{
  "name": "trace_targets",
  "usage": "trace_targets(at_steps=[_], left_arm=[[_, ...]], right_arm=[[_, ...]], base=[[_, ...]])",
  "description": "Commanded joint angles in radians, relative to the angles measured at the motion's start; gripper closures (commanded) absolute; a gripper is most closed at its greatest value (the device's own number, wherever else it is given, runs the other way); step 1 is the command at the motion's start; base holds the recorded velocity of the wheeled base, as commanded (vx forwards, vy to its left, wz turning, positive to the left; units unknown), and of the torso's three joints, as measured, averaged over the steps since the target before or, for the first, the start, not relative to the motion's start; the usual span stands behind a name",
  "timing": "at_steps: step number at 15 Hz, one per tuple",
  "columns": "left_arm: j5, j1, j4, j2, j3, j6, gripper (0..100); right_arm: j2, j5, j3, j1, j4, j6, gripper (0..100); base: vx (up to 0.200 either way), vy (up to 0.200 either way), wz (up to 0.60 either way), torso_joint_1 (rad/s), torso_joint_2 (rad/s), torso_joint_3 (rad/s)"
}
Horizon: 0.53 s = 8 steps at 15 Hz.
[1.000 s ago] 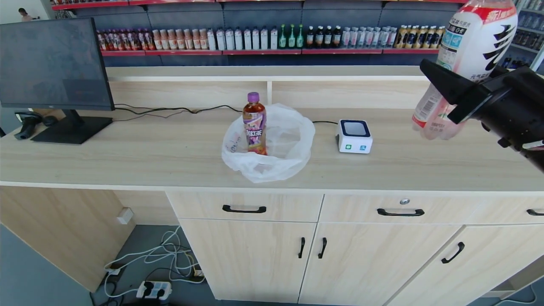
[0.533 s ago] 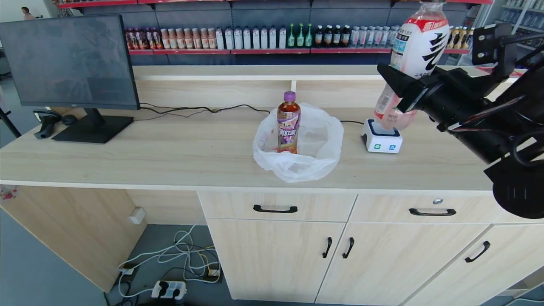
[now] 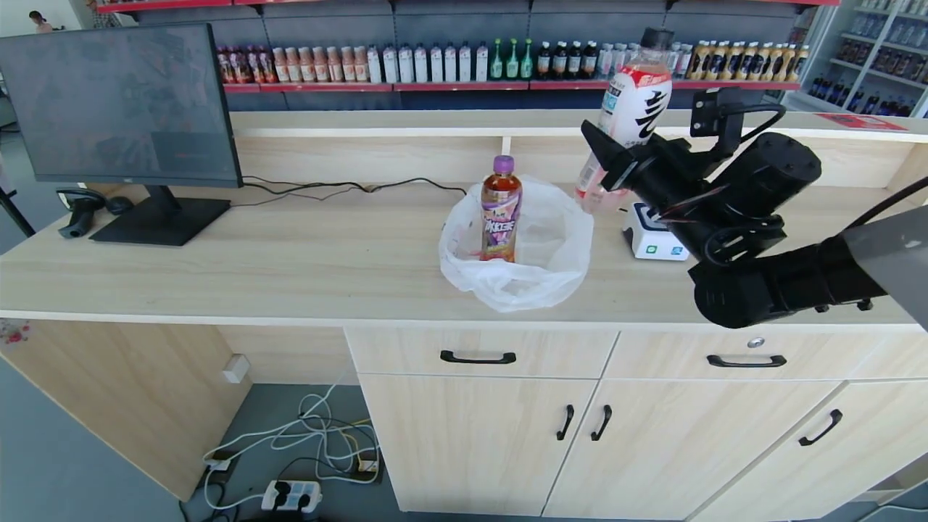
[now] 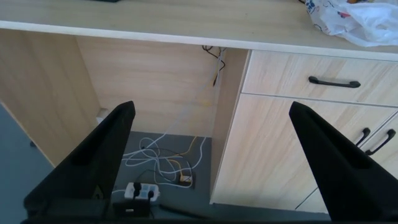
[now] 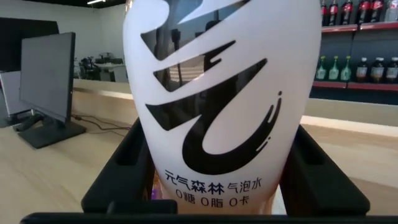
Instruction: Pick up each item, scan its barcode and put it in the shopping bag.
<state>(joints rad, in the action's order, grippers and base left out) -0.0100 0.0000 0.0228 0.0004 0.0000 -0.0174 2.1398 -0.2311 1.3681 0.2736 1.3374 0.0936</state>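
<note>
Your left jaws hang spread wide and empty, low before the cupboard; on the surface [image 3: 290,261] the limp bag [image 3: 551,279] holds a purple-capped bottle [image 3: 500,217] upright; your right jaws clamp the white bottle [image 3: 634,94] mid-body, tilted above the bag's far rim, beside the scanner [image 3: 649,243]; likely heavy and slick, so a mid-body grip suits it.

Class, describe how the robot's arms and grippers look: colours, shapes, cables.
The right arm is matte black, built of thick rounded segments, with a grey section behind and thin cables, one red, looped at the wrist. The right gripper and left gripper have flat, tapering black fingers.
</note>
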Motion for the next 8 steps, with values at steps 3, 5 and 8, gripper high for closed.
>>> trace_targets(at_steps=[3,5,8], left_arm=[[-0.001,0.0,0.0,0.0,0.0,-0.001,0],[-0.001,0.0,-0.003,0.0,0.0,-0.002,0],[-0.001,0.0,-0.003,0.0,0.0,-0.016,0]], right_arm=[[0.169,0.003,0.009,0.015,0.078,0.0,100],[0.215,0.003,0.011,0.041,0.091,0.006,100],[0.241,-0.002,0.043,0.042,0.1,0.017,100]], base=[[0.0,0.0,0.0,0.0,0.0,0.0],[0.0,0.0,0.0,0.0,0.0,0.0],[0.133,0.0,0.0,0.003,0.0,0.003]])
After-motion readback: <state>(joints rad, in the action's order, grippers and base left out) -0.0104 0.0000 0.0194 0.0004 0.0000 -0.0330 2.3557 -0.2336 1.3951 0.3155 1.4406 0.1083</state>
